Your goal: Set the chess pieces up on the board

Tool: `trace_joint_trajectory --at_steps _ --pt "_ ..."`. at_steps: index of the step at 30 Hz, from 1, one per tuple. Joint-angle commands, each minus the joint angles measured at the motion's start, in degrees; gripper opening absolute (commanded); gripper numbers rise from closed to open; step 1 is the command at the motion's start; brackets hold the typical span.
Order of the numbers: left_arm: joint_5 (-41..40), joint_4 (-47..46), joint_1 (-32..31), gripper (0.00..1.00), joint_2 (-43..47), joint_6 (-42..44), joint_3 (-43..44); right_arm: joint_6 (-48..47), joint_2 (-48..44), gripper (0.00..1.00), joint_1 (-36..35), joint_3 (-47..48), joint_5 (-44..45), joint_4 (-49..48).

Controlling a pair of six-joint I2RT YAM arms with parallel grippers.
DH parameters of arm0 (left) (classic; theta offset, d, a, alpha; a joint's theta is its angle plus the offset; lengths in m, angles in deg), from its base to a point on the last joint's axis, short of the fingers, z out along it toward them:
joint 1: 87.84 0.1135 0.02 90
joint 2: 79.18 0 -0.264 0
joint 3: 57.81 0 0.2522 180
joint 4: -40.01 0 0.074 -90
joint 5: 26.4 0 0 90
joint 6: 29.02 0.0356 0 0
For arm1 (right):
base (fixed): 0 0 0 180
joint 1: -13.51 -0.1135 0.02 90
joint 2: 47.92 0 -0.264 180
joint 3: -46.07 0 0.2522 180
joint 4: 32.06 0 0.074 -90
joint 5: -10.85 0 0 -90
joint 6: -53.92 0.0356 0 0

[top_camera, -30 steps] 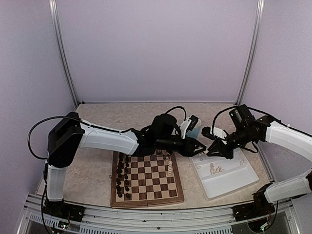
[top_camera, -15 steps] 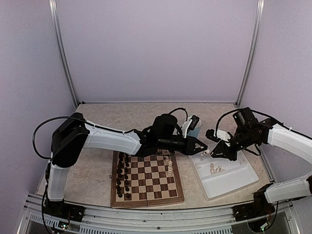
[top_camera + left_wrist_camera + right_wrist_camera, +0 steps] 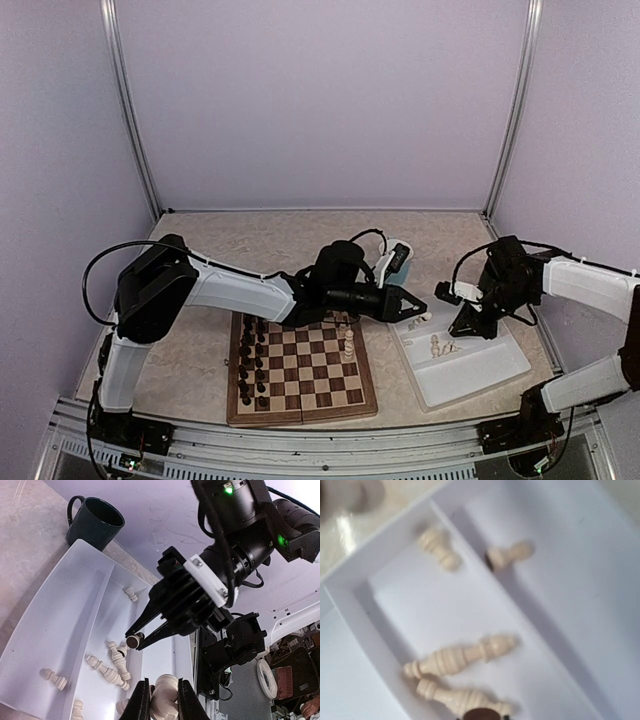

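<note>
The board (image 3: 300, 368) has dark pieces along its left side and two or three cream chess pieces (image 3: 348, 345) near its right edge. More cream pieces (image 3: 107, 669) lie loose in the white tray (image 3: 60, 625). My left gripper (image 3: 164, 685) reaches across over the tray's far-left corner and is shut on a cream piece (image 3: 165, 702). My right gripper (image 3: 136, 640) hovers over the tray (image 3: 466, 327), shut on a small piece whose dark round base (image 3: 481, 714) shows between its tips. Below it lie two long cream pieces (image 3: 462, 657).
A light blue cup stands behind the tray's far-left corner, half hidden by my left wrist in the top view. The tray (image 3: 485, 375) has a raised dividing wall. The cage's posts (image 3: 510, 110) and back walls enclose the table.
My left gripper has closed on a cream piece and reached further right over the tray. My right gripper has moved right and down toward the tray, still shut.
</note>
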Motion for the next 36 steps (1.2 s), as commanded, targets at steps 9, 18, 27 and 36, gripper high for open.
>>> trace_joint_trajectory --at_steps 9,18,27,36 --pt "1.2 2.1 -0.2 0.0 6.2 6.3 -1.4 -1.4 8.4 0.3 0.9 0.2 -1.5 1.3" --pt "6.3 -9.5 -0.5 0.0 8.8 6.7 -3.9 2.4 5.4 0.51 1.4 8.7 -15.0 4.2" --pt "9.7 -14.8 0.2 0.0 13.9 8.7 -7.8 1.7 10.1 0.47 1.9 17.8 -37.4 11.5" --pt "6.7 -19.2 0.2 0.0 17.9 11.7 -10.6 -6.4 24.7 0.44 2.2 29.8 -55.4 31.2"
